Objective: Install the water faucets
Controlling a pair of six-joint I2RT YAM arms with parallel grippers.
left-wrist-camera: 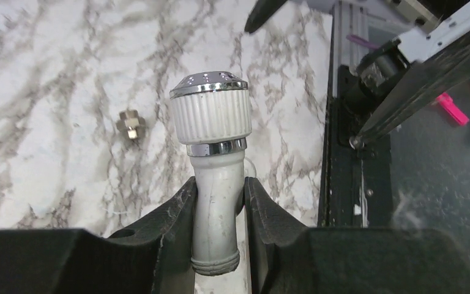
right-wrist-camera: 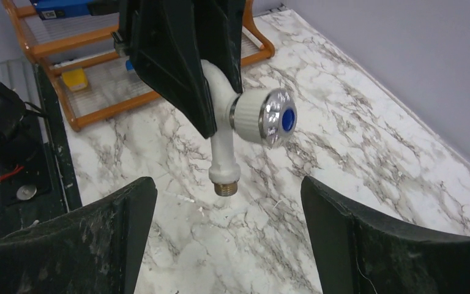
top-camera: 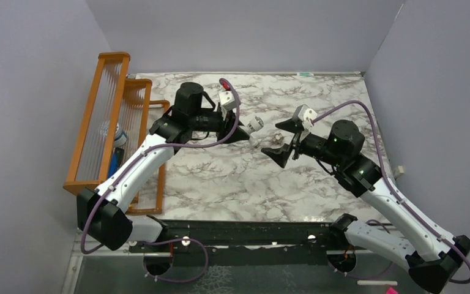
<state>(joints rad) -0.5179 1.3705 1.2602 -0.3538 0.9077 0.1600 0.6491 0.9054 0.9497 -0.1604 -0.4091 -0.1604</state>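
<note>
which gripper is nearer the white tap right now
Left. The left gripper is shut on the white tap, clamping its body. The right gripper is open and faces the knob end, with its fingers clear of the tap.

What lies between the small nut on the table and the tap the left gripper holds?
Only bare marble between the nut and the tap, seen in the left wrist view.

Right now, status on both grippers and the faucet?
Left gripper shut on the white faucet, held above the table. Right gripper open, empty, facing it. Small nut loose on the table.
</note>
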